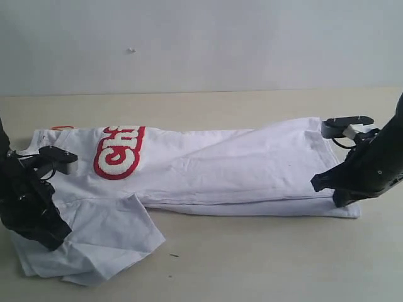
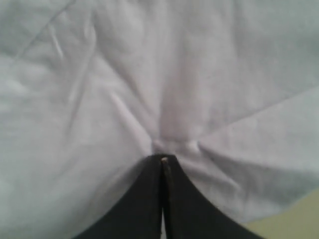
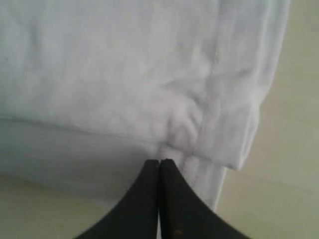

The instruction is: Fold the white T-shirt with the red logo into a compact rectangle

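1. The white T-shirt [image 1: 239,163] lies flat on the beige desk [image 1: 252,270], stretched from 9 o'clock to 3 o'clock across the exterior view. The collar end is at 9 o'clock and the hem [image 1: 343,211] at 3 o'clock.
2. The body is doubled lengthwise. An upper layer lies over a lower one, and the lower edge shows as a narrow strip along the 6 o'clock side.
3. The red logo [image 1: 118,153] sits on the chest toward the 9 o'clock end. Only the letters "Chi" show; the rest runs under the folded layer.
4. An orange tag [image 1: 62,128] peeks out at the collar, at about 10 o'clock from the logo.
5. One sleeve [image 1: 113,229] is splayed out toward 7 o'clock, rumpled, with its edge resting on the desk.
6. Left claw [image 2: 163,160]: fingers pressed together and clamped on shirt cloth. Creases fan out from the tips. In the exterior view it is at the 9 o'clock end, near the shoulder.
7. Right claw [image 3: 159,162]: fingers pressed together and clamped on the stacked layers at the hem, where the cloth puckers at the tips. In the exterior view it is at the 3 o'clock end.
8. A plain pale wall [image 1: 252,44] stands behind the desk at 12 o'clock.
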